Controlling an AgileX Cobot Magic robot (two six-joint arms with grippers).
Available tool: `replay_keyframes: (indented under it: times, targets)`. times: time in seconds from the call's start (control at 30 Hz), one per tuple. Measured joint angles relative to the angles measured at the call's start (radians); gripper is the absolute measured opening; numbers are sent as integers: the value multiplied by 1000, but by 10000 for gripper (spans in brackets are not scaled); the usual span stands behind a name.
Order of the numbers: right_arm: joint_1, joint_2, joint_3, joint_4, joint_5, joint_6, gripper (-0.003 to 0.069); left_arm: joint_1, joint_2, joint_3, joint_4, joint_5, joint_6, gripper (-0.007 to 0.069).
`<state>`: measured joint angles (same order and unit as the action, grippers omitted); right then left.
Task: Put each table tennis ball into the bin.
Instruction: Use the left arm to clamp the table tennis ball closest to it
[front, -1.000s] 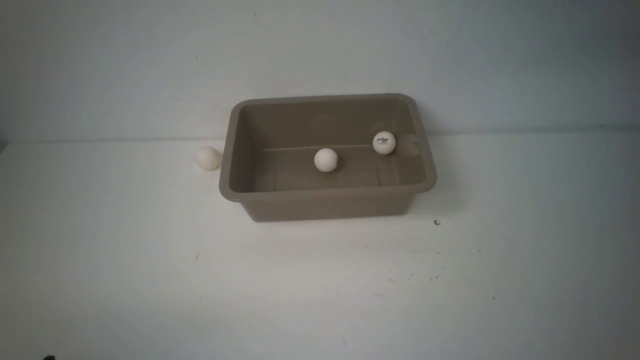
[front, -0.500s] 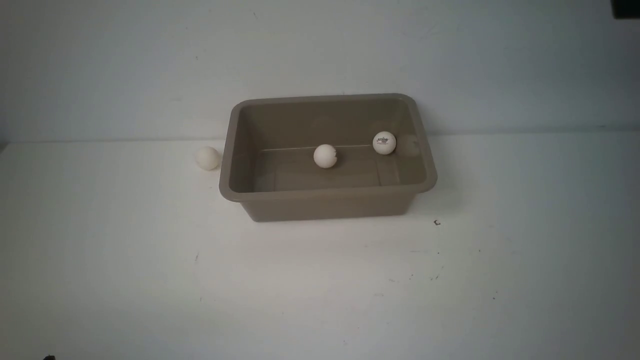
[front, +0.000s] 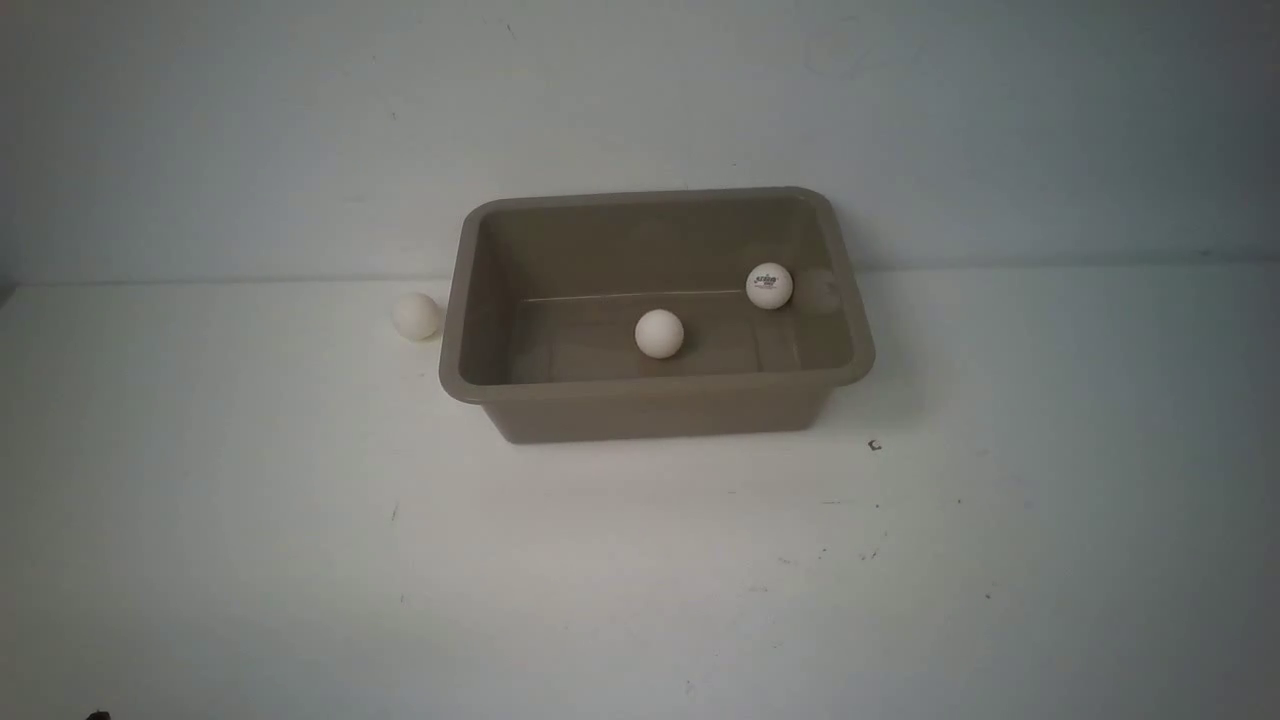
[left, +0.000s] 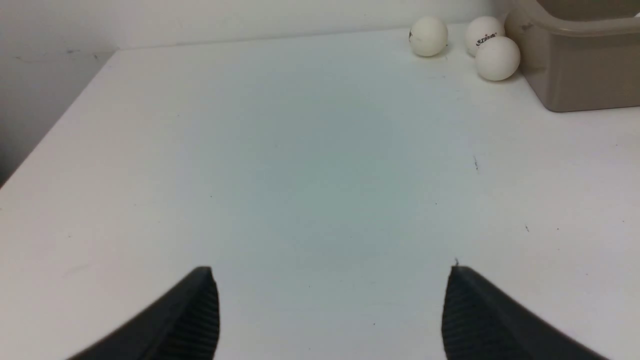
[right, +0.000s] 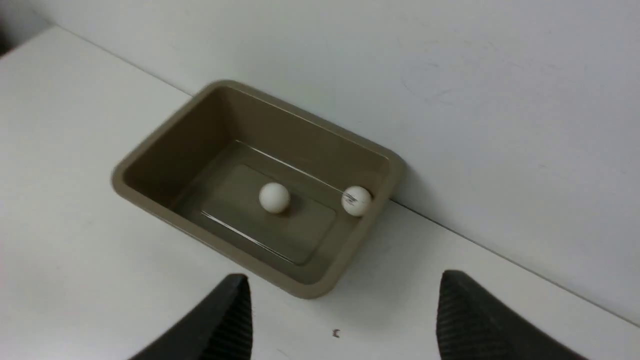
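- The bin (front: 655, 405) stands at the far edge of the worktop (front: 640, 580), about midway along it, close to the wall (front: 640, 100).
- Two table tennis balls lie inside the bin: a plain ball (front: 659, 333) near the middle of its floor and a logo ball (front: 769, 285) by its far right corner.
- A third ball (front: 416, 316) rests on the worktop just beside the bin's left wall, near the far edge. (The left wrist view shows a cluster there: a marked ball (left: 428, 36), a printed ball (left: 482, 34) and a bare ball (left: 497, 58).)
- The left hand (left: 330, 280) is released, its fingers wide apart over bare worktop, well apart from the cluster.
- The right hand (right: 343, 280) is also released and grasps nothing; it hangs high above the worktop, looking down on the bin.
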<state>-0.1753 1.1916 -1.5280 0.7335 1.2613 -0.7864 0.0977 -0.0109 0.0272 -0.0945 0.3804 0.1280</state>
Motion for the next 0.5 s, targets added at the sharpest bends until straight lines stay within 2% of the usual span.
replay_keyframes:
  times: [0.17,0.3,0.43,0.5]
  targets:
    - [0,-89,164,128,-5,-125,443,0,0,0,0,0,0,541]
    - [0,-110,293,184,-106,-237,442,0,0,0,0,0,0,541]
    - [0,-109,365,185,-213,-271,442,0,0,0,0,0,0,541]
    - [0,-107,424,133,-320,-268,442,0,0,0,0,0,0,541]
